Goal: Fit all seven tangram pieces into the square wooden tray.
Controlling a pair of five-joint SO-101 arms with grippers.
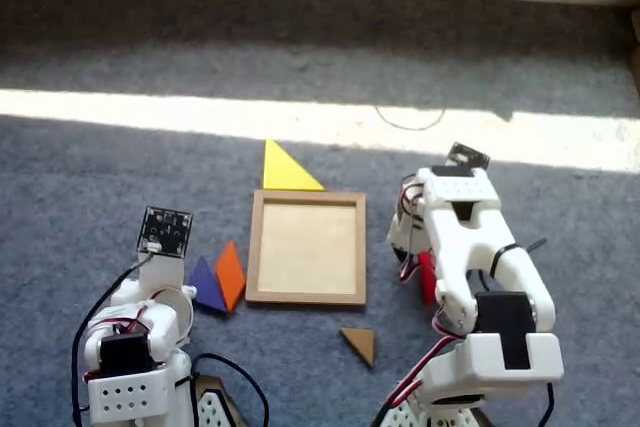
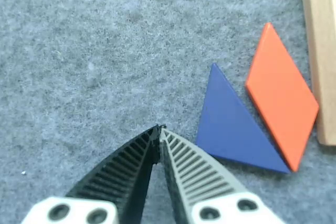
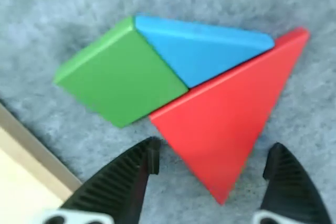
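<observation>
Right gripper (image 3: 212, 153) gapes wide astride flat red triangle (image 3: 226, 124), three o'clock of square wooden tray (image 1: 305, 196); left gripper (image 2: 158, 129) pinched together.

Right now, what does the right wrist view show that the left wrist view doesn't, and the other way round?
Right wrist, not left: a green piece, a light blue triangle and a red triangle touching one another, the right gripper open astride the red triangle's corner. Left wrist, not right: a dark blue triangle beside an orange parallelogram, the left gripper shut. Both: grey carpet and part of the frame of the wooden tray.
</observation>
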